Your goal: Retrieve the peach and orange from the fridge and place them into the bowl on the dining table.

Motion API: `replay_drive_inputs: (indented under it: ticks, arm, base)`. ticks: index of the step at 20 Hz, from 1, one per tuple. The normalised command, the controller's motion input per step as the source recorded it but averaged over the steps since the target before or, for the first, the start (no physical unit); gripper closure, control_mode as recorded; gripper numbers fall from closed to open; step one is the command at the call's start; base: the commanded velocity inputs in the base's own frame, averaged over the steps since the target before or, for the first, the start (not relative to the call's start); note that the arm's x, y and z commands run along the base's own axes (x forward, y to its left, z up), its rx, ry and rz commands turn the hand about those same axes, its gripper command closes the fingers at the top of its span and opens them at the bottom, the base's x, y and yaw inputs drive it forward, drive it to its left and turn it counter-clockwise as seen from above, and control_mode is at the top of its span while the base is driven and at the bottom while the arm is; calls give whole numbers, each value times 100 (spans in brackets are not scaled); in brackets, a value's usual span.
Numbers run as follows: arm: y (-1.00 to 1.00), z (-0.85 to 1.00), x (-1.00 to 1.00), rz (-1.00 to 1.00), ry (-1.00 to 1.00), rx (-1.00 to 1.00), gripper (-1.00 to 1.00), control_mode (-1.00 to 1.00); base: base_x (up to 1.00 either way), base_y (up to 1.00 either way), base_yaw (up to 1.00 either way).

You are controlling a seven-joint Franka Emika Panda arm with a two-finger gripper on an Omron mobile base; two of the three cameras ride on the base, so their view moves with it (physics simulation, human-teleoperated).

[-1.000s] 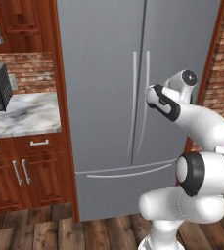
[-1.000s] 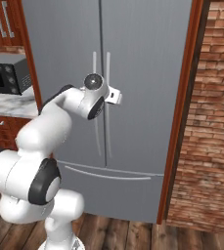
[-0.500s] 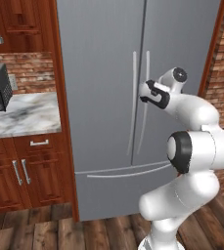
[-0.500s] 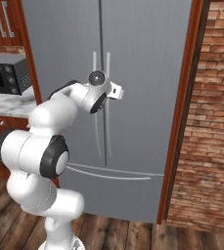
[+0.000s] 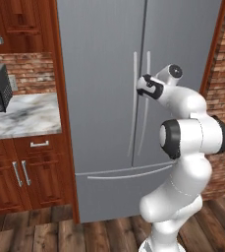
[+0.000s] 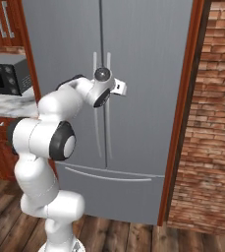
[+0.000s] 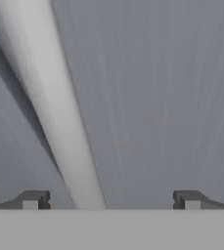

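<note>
1. Since a second ago the arm has reached further forward, bringing the gripper (image 7: 111, 199) right up to the fridge (image 5: 104, 74) doors where the two handles meet.
2. Left of the fridge stand a marble counter (image 5: 23, 115) with a dark microwave (image 6: 6, 74), wood cabinets (image 5: 15, 172) beneath, and a brick wall (image 6: 207, 138) on the right.
3. Both fridge doors are shut, blocking whatever is inside.
4. From the hand view, the fingers (image 7: 33, 199) stand wide apart, and a door handle (image 7: 59, 122) runs between them, nearer the left one, untouched.
5. That handle is long and runs vertically down the door; it appears slanted from the hand view.
</note>
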Motion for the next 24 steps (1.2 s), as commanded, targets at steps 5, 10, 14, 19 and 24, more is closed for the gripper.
replay_drive_inputs:
  ticks: [5, 10, 14, 19, 24]
  arm:
    - [-1, -3, 43, 5, 0, 0, -100, -100]
    - [0, -15, 48, 6, 0, 0, -100, -100]
    - [0, -19, 53, 6, 0, 0, -100, -100]
    - [0, -15, 57, 2, 0, 0, 100, -100]
    - [1, 0, 16, -2, 5, 0, 100, -100]
  base:
    - [0, 0, 0]
    - [0, 0, 0]
    - [0, 0, 0]
    - [0, 0, 0]
    - [0, 0, 0]
